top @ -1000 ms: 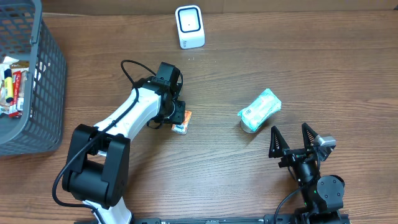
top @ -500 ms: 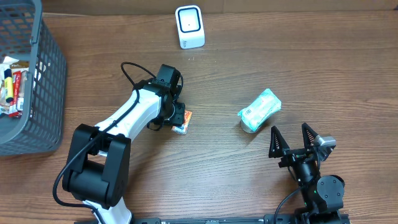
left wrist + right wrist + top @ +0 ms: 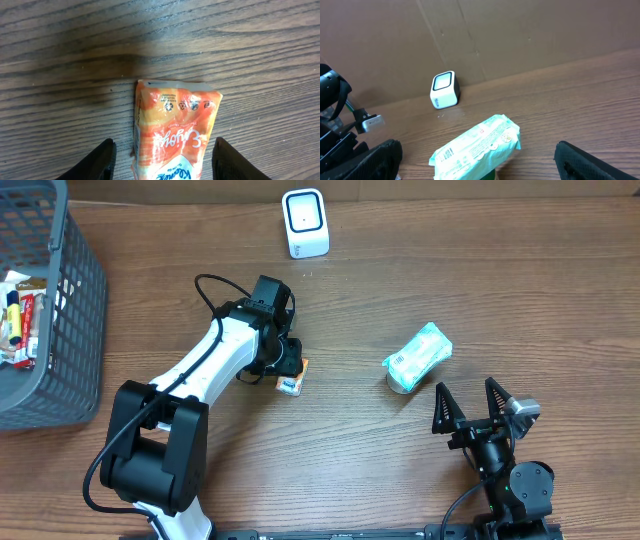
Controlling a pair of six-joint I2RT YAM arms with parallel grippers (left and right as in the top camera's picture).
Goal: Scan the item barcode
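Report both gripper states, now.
Left gripper: open, jaws straddling the orange packet, not clamping it.
Right gripper: open, empty.

Soft, even light from above falls on the wooden worktop (image 3: 400, 470), leaving only faint shadows beneath the left arm (image 3: 205, 365) and beside the green packet (image 3: 418, 356); the overhead view is sharp throughout. In the left wrist view a broad, soft shadow darkens the wood to the far left of the orange packet (image 3: 175, 130), and the fingers (image 3: 100, 162) of the left gripper (image 3: 164, 142) show as dark, blurred shapes. The right wrist view is dimmer and warmer, with the right gripper (image 3: 476, 145) black and out of focus at the bottom corners.
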